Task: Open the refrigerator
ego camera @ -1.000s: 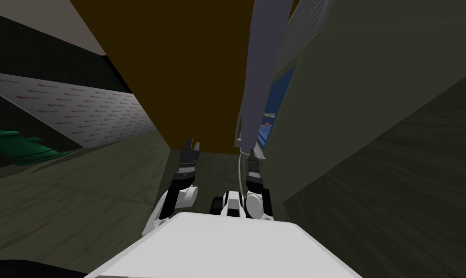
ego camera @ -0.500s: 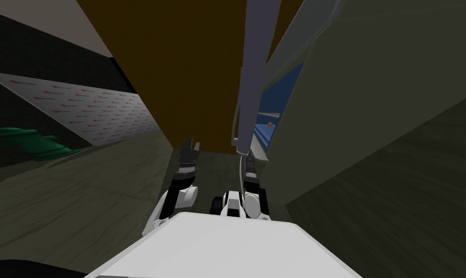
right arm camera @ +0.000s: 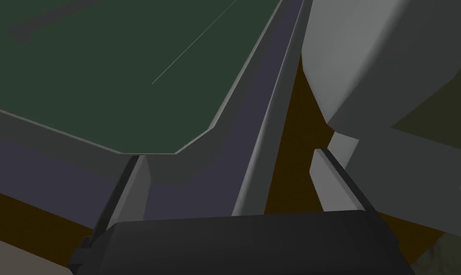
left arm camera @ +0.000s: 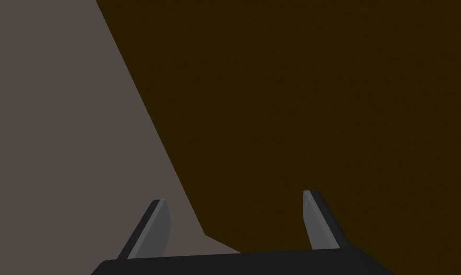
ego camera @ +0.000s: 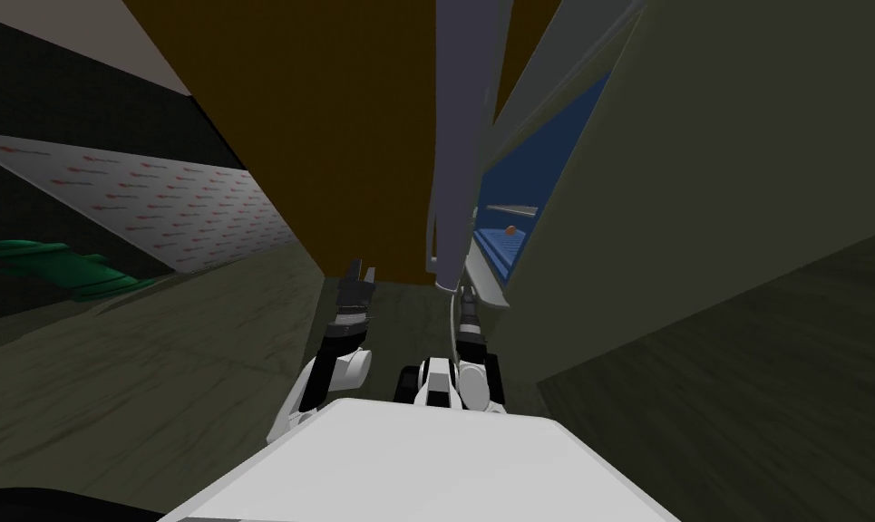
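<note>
Brown wall (ego camera: 335,136) lies beyond the refrigerator door (ego camera: 462,109), which stands part-open with blue interior (ego camera: 535,154) showing right of it; my right gripper (ego camera: 467,292) straddles its bottom edge, spread wide, left gripper (ego camera: 361,269) wide left of it; more swing remains, I judge.

The refrigerator door (ego camera: 462,136), upper middle, is smooth and matt. The lower-left floor (ego camera: 154,381) shows streaky wood grain; the brown wall (ego camera: 335,136) looks matt.
</note>
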Tool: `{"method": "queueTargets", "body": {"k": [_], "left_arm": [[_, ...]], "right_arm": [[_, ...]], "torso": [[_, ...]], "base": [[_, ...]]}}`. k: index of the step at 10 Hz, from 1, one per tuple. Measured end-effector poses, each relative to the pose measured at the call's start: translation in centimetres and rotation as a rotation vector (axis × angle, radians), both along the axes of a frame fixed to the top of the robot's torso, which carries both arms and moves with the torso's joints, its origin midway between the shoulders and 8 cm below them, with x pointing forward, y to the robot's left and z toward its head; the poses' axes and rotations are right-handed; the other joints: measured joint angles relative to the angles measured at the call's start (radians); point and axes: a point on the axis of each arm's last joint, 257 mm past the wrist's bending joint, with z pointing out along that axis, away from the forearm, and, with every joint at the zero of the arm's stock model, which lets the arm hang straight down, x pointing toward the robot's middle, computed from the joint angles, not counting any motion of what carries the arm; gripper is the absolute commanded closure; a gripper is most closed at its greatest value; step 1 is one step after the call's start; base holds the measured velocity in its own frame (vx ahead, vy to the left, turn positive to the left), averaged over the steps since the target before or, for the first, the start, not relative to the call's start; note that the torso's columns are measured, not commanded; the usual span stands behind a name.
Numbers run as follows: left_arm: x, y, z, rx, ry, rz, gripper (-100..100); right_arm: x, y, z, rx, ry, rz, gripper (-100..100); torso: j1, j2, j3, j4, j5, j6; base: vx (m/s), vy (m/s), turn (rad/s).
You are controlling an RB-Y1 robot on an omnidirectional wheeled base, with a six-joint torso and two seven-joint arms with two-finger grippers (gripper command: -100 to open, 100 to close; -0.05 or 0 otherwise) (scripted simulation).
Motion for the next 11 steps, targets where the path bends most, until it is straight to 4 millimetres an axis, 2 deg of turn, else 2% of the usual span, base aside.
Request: {"method": "queueTargets", "body": {"k": [1, 2, 5, 6, 11], "left_arm": [[0.0, 0.0, 0.0, 0.0, 0.0, 0.0, 0], [0.0, 0.0, 0.0, 0.0, 0.0, 0.0, 0], [0.0, 0.0, 0.0, 0.0, 0.0, 0.0, 0], [0.0, 0.0, 0.0, 0.0, 0.0, 0.0, 0], [0.0, 0.0, 0.0, 0.0, 0.0, 0.0, 0]], "right_arm": [[0.0, 0.3, 0.4, -0.001, 0.0, 0.002, -100], [0.0, 0.3, 0.4, -0.004, 0.0, 0.003, 100], [-0.2, -0.2, -0.6, -0.005, 0.001, 0.0, 100], [-0.2, -0.2, -0.6, -0.002, 0.001, -0.001, -100], [0.7, -2.7, 0.2, 0.024, 0.016, -0.058, -100]], "torso": [[0.001, 0.003, 0.001, 0.001, 0.0, 0.0], [0.001, 0.003, 0.002, 0.001, 0.0, 0.0], [0.0, 0.001, 0.001, 0.0, 0.0, 0.0], [0.0, -0.001, -0.001, 0.0, 0.0, 0.0], [-0.001, 0.0, 0.0, 0.0, 0.0, 0.0]], "base": [[0.0, 0.007, -0.01], [-0.012, 0.001, 0.048], [-0.04, 0.009, 0.011], [-0.003, 0.03, 0.076], [0.001, 0.052, 0.073]]}}
